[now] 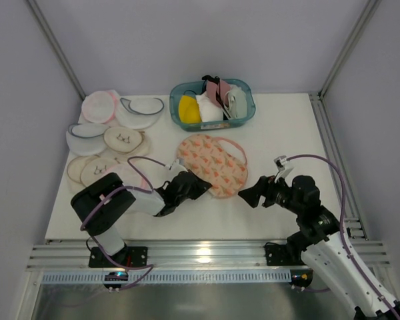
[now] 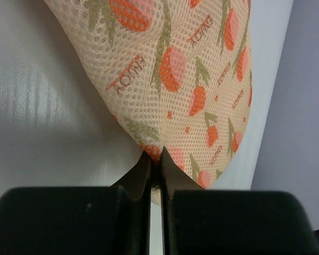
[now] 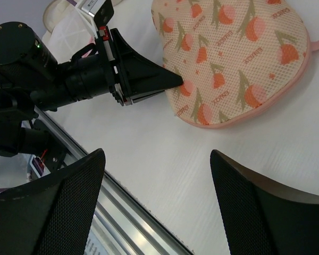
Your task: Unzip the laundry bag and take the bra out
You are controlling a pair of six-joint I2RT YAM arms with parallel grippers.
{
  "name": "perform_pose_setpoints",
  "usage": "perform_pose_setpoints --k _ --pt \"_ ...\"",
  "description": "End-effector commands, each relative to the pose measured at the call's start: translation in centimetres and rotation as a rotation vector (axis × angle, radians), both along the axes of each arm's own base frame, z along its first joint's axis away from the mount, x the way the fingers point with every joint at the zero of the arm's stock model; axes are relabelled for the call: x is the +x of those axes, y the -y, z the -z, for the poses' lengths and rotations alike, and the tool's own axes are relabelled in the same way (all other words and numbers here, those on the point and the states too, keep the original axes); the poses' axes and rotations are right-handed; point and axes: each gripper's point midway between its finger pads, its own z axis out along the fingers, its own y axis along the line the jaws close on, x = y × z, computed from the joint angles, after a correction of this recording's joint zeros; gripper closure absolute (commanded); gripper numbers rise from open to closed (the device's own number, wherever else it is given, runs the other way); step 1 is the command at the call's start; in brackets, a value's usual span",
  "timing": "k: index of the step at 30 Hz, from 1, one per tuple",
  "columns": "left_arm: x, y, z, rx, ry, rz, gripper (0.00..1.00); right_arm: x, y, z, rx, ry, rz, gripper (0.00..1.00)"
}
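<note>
The left gripper (image 2: 155, 162) is clamped on the edge of the laundry bag (image 2: 191, 69). Its own wrist camera shows the two dark fingers pressed together with a fold of mesh caught between them. The top view shows only that the gripper meets the bag at about 7 o'clock on its outline.

The right gripper (image 3: 154, 196) stands wide apart and holds nothing. From above it sits at the bag's 4 o'clock, a little clear of it, over the bare table (image 1: 287, 147). Its wrist camera sees the left gripper's tip biting the bag's rim from the side.

The bag lies flat at mid-table, with a teal basket (image 1: 248, 115) of mixed garments at its 12 o'clock and round pouches (image 1: 113, 133) out at 9 to 10 o'clock. Close up it is cream open mesh printed with orange and pink fruit on olive stems and small lettering. Pink trim (image 3: 303, 58) lines its edge. Whether the zip is open I cannot tell.
</note>
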Motion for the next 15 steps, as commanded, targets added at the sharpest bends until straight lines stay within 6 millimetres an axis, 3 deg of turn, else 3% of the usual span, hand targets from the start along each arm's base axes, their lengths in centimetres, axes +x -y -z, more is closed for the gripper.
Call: perform_pose_setpoints --k 1,2,4,5,6,8,15 --pt "1.0 1.2 -3.9 -0.113 0.062 -0.028 1.00 0.3 -0.3 0.1 -0.011 -0.001 0.009 0.17" --pt "1.3 1.7 -5.3 -0.138 0.079 -0.037 1.00 0.7 -0.3 0.0 -0.015 0.007 0.025 0.18" --pt "1.5 2.2 -6.6 -0.161 0.082 -0.054 1.00 0.7 -0.7 -0.2 -0.012 0.008 0.023 0.17" --pt "1.6 1.8 -6.3 -0.138 0.064 -0.079 1.00 0.9 -0.9 -0.4 -0.008 0.011 0.023 0.17" --pt "1.7 2.3 -7.7 -0.166 0.072 -0.086 1.00 1.1 -1.0 -0.4 -0.009 0.012 0.029 0.18" --pt "1.7 2.3 -8.6 -0.205 0.055 -0.116 1.00 1.1 -1.8 -0.3 -0.008 0.012 0.015 0.18" --pt "1.6 4.6 -13.1 -0.428 0.008 -0.102 1.00 1.2 -4.1 1.6 -0.041 0.009 -0.005 0.18"
